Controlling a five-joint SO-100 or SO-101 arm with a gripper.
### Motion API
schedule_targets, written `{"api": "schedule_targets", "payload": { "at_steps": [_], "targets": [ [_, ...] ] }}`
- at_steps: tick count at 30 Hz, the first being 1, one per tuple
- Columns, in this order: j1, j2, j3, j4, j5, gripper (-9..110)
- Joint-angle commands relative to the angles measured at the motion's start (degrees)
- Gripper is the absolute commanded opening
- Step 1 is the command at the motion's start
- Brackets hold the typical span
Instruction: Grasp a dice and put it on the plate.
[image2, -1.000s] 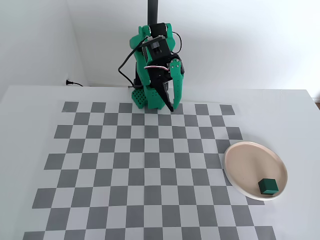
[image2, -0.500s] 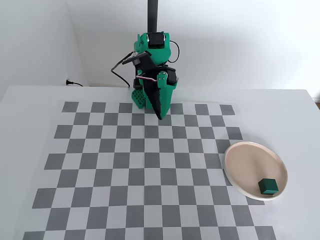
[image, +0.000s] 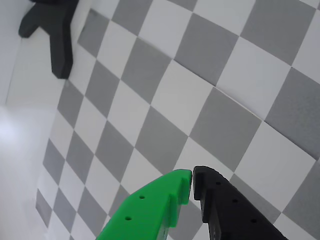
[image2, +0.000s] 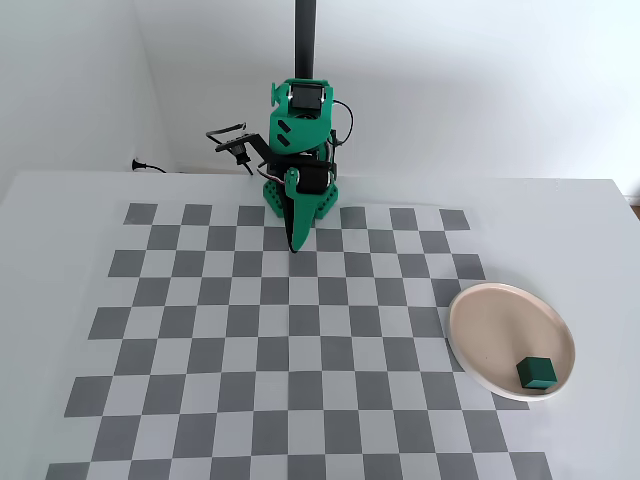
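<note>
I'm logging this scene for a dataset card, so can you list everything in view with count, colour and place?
dice: one, dark green, on the plate near its lower right rim, fixed view.
plate: one, pale beige-pink with white rim, right side of the mat.
checkerboard mat: one, grey and white, covering the table.
black bracket: one, top left of the wrist view.
black pole: one, behind the arm.
arm: one, green and black, at the mat's far edge.
gripper: one, green and black fingers together, empty.

The dice (image2: 536, 372) lies on the plate (image2: 490, 325).
</note>
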Motion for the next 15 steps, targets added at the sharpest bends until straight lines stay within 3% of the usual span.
{"api": "schedule_targets", "payload": {
  "at_steps": [1,7,15],
  "targets": [
    [0.35,0.44,0.09,1.23,6.06,-4],
    [4.13,0.26,7.73,-2.55,18.81,-4],
    [0.18,0.35,14.85,-3.52,20.3,-4]
  ]
}}
